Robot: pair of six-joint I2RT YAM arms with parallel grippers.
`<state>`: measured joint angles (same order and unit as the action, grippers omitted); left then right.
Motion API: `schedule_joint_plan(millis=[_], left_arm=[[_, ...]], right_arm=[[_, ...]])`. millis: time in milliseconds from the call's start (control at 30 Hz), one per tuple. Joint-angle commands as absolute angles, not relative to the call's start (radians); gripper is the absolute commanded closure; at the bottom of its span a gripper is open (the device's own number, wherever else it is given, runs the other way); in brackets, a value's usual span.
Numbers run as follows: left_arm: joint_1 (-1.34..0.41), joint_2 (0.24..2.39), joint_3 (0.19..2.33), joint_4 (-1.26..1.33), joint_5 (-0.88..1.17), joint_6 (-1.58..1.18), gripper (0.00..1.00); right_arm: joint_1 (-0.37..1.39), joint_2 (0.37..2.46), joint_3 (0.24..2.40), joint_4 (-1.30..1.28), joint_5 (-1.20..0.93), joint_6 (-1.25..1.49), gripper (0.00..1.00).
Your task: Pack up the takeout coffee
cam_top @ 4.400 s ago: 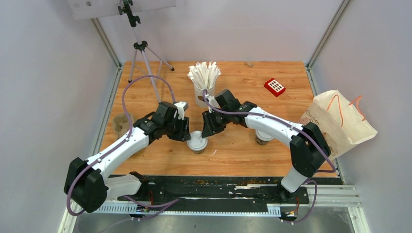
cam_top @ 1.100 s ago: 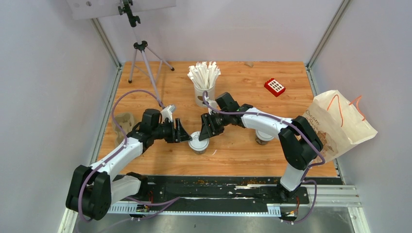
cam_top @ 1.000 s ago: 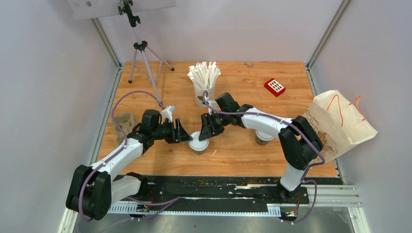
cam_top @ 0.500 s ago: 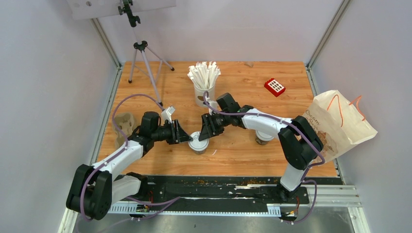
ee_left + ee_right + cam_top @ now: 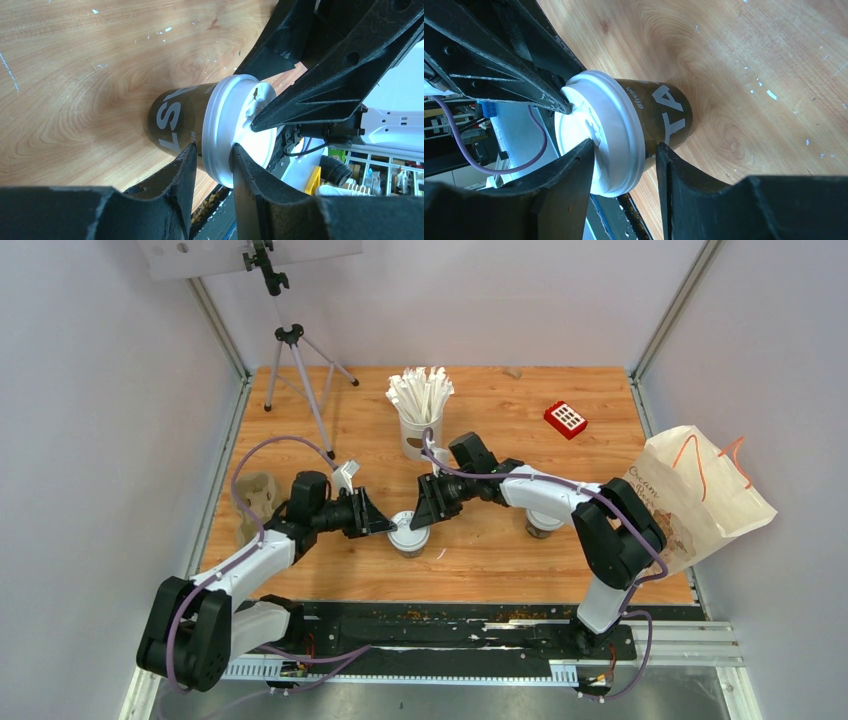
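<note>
Cup [image 5: 408,534] upright on table [image 5: 500,550]; left gripper [image 5: 210,160] jaws pinch its lid rim, right gripper [image 5: 624,155] jaws straddle lid, contact unclear.

dark brown cup [image 5: 177,119] with white lettering, white lid [image 5: 227,127], red tray [image 5: 566,419]
</note>
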<state>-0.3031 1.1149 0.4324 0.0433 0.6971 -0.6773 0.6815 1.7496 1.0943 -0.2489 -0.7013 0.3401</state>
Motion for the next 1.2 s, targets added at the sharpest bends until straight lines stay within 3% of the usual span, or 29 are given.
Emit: schedule_joint_plan(millis=[0,333,667,900,1167], left_arm=[[-0.291,1.165,0.388,-0.053,0.568,-0.652,0.62],[-0.290,1.165,0.320,-0.005,0.556,-0.739,0.60],[-0.291,0.956,0.324,-0.029,0.571,-0.862,0.57],[-0.291,0.934,0.391,-0.098,0.580,-0.797,0.45],[-0.290,0.998,0.581,-0.280,0.526,-0.560,0.34]], right_arm=[[0.671,1.779,1.048,-0.296,-0.622,0.295,0.54],[0.668,1.779,1.037,-0.295,-0.617,0.282,0.55],[0.663,1.802,1.158,-0.338,-0.635,0.248,0.54],[0.664,1.777,1.245,-0.413,-0.636,0.240,0.47],[0.666,1.729,1.257,-0.448,-0.629,0.261,0.46]])
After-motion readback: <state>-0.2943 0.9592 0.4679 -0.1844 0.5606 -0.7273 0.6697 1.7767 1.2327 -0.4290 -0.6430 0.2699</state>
